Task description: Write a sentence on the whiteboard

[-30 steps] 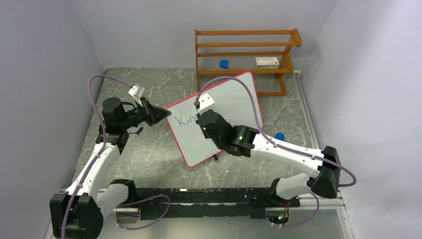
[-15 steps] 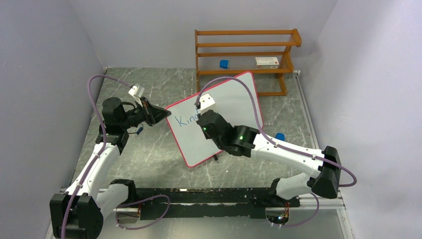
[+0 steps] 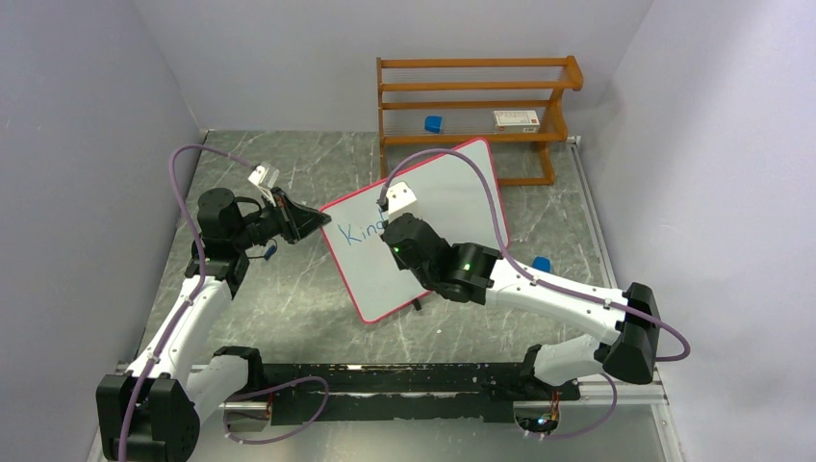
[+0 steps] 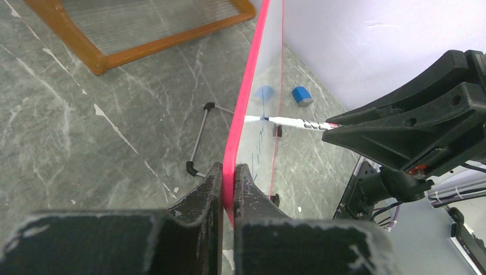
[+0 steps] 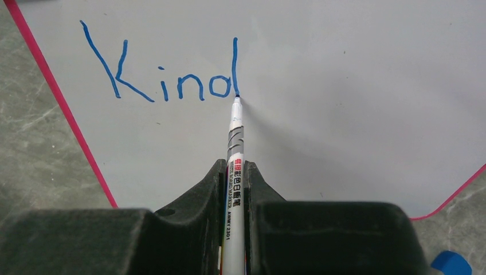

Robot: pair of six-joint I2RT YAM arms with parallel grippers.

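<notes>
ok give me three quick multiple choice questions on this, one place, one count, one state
1. Where is the marker tip? A) at the foot of the d; B) on the pink rim; C) off the whiteboard.
2. How many letters of the sentence are written? A) two; B) four; C) seven.
3. The left gripper is: A) open; B) shut on the marker; C) shut on the whiteboard's rim.
Answers: A, the tip touches the d's base; B, it reads "Kind"; C, its fingers pinch the pink edge.

The left tool (image 4: 228,175) grips the whiteboard (image 4: 267,74) rim while a marker (image 4: 286,122) touches it.
</notes>
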